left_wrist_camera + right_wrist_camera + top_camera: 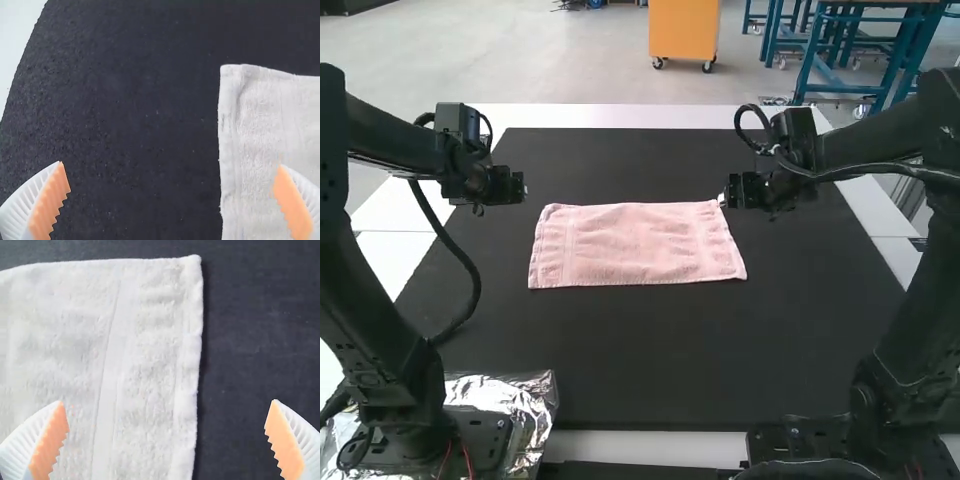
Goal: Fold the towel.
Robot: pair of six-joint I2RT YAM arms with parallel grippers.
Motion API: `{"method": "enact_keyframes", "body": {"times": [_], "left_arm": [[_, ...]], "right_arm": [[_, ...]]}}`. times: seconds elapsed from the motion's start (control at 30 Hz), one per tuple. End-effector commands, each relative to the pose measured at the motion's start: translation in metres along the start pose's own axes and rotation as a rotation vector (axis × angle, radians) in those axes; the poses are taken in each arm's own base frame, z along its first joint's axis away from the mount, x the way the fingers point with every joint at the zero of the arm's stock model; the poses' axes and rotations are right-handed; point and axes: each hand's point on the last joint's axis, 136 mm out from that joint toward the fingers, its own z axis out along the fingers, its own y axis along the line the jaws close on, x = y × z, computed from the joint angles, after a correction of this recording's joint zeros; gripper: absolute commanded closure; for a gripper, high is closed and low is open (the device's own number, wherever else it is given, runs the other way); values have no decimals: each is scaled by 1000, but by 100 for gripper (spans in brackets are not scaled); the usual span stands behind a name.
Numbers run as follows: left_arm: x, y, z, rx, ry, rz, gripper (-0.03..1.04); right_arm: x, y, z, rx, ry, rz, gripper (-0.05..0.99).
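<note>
The pink towel [636,245] lies flat as a wide rectangle on the black mat; I cannot tell how many layers it has. My left gripper [523,187] is at the towel's left, near its far left corner. In the left wrist view the gripper [172,200] stands open, one finger over the pale towel [270,135], the other over the mat. My right gripper [725,195] is by the towel's far right corner. In the right wrist view this gripper [166,440] is open too, its fingers wide apart above the towel's side edge [187,375], holding nothing.
The black mat [640,350] covers most of the white table [620,116]. Crumpled silver foil [525,400] lies at the left arm's base, near the front. Black cables hang beside both arms.
</note>
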Motion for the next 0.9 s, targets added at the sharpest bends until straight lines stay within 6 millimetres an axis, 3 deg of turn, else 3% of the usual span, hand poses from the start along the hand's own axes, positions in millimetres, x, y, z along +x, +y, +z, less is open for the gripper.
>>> {"method": "enact_keyframes", "body": {"times": [0.0,0.23,0.37,0.63,0.87], "left_arm": [[-3,-8,11,21,-3,8,5],[15,-31,38,53,59,59,5],[21,-41,51,67,73,74,5],[11,-45,72,70,55,75,5],[17,-46,93,65,91,78,5]], "right_arm": [[-3,11,14,6,6,-46,3],[-18,2,39,73,-39,-73,2],[-17,-1,54,74,-20,-89,3],[-20,-4,77,76,-6,-112,3],[-13,-8,99,78,24,-116,3]]}}
